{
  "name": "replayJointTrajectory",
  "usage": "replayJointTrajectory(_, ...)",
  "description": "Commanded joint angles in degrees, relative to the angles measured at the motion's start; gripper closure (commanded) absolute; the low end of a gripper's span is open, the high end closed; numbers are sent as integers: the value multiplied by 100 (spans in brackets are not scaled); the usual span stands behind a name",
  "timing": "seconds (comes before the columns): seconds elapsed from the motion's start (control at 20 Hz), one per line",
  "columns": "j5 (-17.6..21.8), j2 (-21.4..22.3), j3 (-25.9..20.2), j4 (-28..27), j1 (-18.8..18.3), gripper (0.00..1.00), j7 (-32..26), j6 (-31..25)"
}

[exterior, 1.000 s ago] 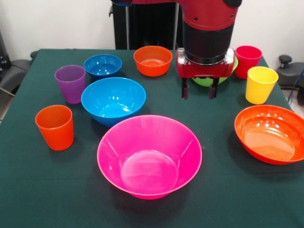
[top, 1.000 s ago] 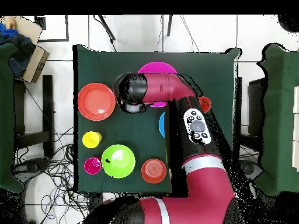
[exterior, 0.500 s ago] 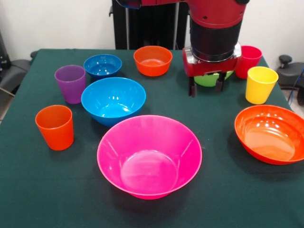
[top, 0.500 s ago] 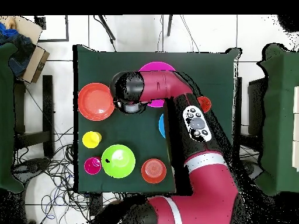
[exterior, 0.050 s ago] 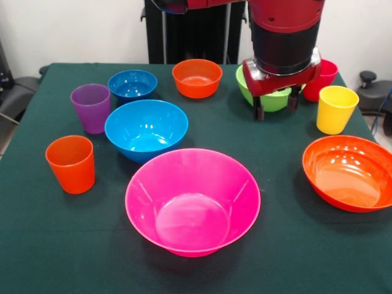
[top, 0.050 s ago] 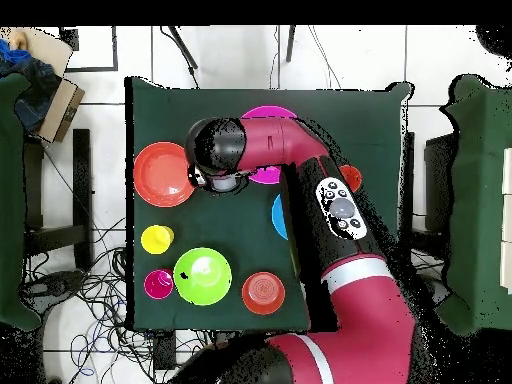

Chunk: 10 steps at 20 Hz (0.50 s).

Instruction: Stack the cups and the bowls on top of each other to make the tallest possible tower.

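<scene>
Purple cup front-view only

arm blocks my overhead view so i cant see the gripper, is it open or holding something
Observer: In the front view the gripper is open and empty, hanging in the air in front of the green bowl.
Operator: whats hidden under the arm
Observer: A purple cup and a small blue bowl, both upright on the table near the large blue bowl.
Operator: anything inside those
Observer: No, the front view shows all three empty, with nothing stacked in them.
</scene>
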<state>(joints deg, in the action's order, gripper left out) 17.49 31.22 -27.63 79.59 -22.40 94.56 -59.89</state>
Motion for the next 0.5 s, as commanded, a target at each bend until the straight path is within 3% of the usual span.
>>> replayJointTrajectory(0.05, 310, -120, -565, 170, -113, 0, -1711, -730)
replayJointTrajectory(0.5, 340, -354, -701, -98, -228, 0, -1595, -833)
